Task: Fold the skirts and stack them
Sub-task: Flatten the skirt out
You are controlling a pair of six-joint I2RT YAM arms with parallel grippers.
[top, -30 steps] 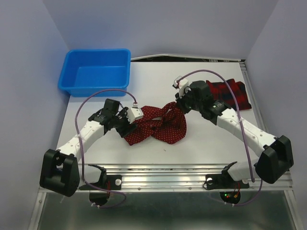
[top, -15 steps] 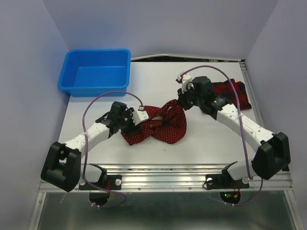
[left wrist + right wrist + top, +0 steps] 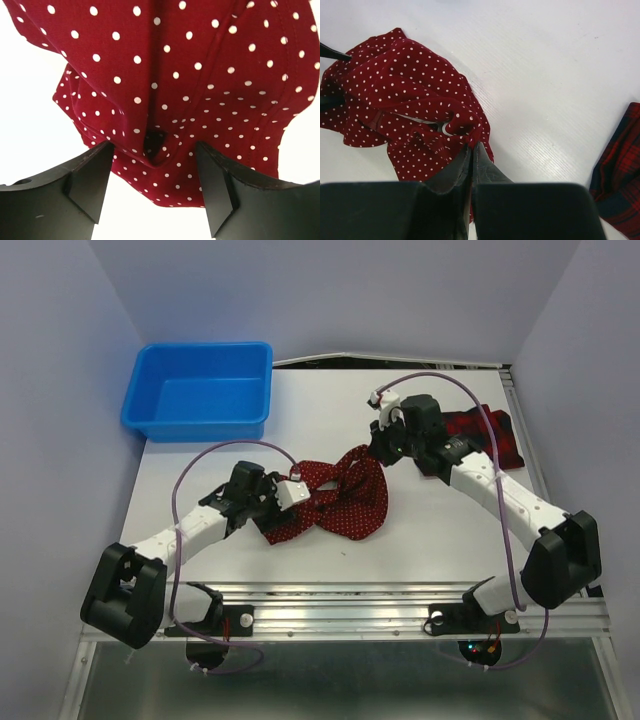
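Observation:
The dark red polka-dot skirt (image 3: 345,502) lies crumpled in the middle of the table. It fills the left wrist view (image 3: 175,75) and shows in the right wrist view (image 3: 405,95). My left gripper (image 3: 283,502) is open at its left end, its jaws standing apart on either side of a fold (image 3: 155,165). My right gripper (image 3: 373,457) is shut on the skirt's upper right corner (image 3: 470,131) and holds it. The plaid skirt (image 3: 490,432) lies at the back right, partly hidden by my right arm; its edge shows in the right wrist view (image 3: 620,175).
A blue plastic bin (image 3: 200,390) stands at the back left. The table's metal front rail (image 3: 350,605) runs along the near edge. Purple walls close in the left, back and right.
My left gripper has come down at the skirt's left end and sits lower on it. My right gripper has shifted slightly back and left, still holding the skirt corner.

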